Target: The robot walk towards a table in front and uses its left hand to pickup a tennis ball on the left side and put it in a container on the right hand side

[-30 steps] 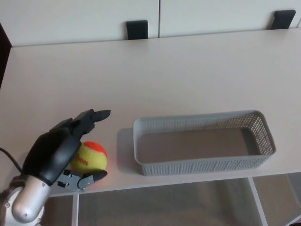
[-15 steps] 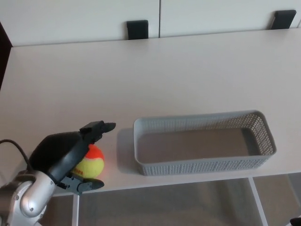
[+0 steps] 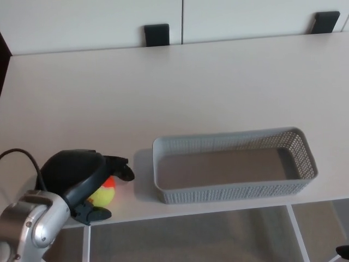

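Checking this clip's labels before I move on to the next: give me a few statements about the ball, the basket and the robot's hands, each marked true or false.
1. The grey perforated plastic basket holds nothing. True.
2. The yellow and orange tennis ball lies inside the basket. False: it sits on the white table, left of the basket and apart from it.
3. The left hand is wrapped over the ball and hides most of it. True.
4. The robot's right hand reaches into the basket. False: no right hand is in view.
5. The basket stands at the far edge of the table. False: it stands near the front edge, on the right.
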### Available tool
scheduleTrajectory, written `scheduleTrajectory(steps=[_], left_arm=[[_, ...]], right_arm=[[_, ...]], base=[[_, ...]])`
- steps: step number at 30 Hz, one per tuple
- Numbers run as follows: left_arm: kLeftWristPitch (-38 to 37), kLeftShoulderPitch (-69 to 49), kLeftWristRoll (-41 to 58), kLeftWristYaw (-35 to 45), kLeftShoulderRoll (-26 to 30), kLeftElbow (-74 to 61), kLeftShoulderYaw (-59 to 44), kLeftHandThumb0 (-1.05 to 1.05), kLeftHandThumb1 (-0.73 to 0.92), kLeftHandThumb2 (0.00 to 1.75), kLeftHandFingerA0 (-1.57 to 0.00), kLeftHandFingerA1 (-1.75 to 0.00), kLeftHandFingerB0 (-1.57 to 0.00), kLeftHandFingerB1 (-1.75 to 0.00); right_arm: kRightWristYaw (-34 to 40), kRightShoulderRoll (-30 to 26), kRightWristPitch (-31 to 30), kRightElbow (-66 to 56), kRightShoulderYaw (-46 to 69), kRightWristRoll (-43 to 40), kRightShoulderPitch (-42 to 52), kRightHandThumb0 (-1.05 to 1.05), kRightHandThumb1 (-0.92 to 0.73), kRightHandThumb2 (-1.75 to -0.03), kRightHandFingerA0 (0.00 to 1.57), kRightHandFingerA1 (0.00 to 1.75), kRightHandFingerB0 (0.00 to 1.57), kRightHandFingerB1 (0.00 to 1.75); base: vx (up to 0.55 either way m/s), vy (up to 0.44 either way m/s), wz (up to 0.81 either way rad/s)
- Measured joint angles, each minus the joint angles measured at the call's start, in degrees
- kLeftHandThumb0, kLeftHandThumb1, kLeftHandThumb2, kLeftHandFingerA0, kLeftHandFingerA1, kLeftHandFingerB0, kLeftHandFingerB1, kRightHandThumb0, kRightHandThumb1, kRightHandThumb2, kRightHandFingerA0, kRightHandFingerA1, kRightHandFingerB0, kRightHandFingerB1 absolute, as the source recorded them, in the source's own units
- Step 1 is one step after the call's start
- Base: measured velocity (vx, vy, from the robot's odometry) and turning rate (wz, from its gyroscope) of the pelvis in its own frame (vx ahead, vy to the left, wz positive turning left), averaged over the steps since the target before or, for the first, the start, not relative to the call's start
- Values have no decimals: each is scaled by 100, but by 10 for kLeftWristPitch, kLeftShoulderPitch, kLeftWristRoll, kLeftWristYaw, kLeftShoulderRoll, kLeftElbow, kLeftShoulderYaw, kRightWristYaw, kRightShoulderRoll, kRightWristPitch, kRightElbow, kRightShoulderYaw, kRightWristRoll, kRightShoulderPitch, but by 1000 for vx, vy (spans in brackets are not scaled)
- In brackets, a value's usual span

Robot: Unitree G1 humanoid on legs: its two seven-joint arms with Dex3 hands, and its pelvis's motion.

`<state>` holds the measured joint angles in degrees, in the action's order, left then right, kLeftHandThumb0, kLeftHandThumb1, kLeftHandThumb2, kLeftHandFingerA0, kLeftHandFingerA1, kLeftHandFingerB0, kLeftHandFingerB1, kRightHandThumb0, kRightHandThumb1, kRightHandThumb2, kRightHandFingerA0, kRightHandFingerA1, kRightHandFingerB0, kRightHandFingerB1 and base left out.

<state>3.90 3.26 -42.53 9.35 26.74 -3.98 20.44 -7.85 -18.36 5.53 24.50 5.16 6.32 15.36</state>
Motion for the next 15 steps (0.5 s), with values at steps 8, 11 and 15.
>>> scheduleTrajectory(steps=[8,11,15], left_arm=[[-8,-21,2,-45,-20,-2,-19,-9,87,65,-79,-154,-67,-94],[-13,-31,9,-51,-29,-14,-29,-8,87,66,-80,-156,-70,-93],[-21,-40,21,-58,-47,-53,-45,-12,86,67,-92,-142,-73,-85]], right_arm=[[0,0,-5,5,-1,1,-10,-28,-52,-55,68,46,61,42],[0,0,-6,5,-1,1,-14,-35,-46,-67,65,54,58,50],[0,0,-9,3,0,1,-16,-29,-53,-55,67,46,61,42]], base=[[0,0,0],[0,0,0],[0,0,0]])
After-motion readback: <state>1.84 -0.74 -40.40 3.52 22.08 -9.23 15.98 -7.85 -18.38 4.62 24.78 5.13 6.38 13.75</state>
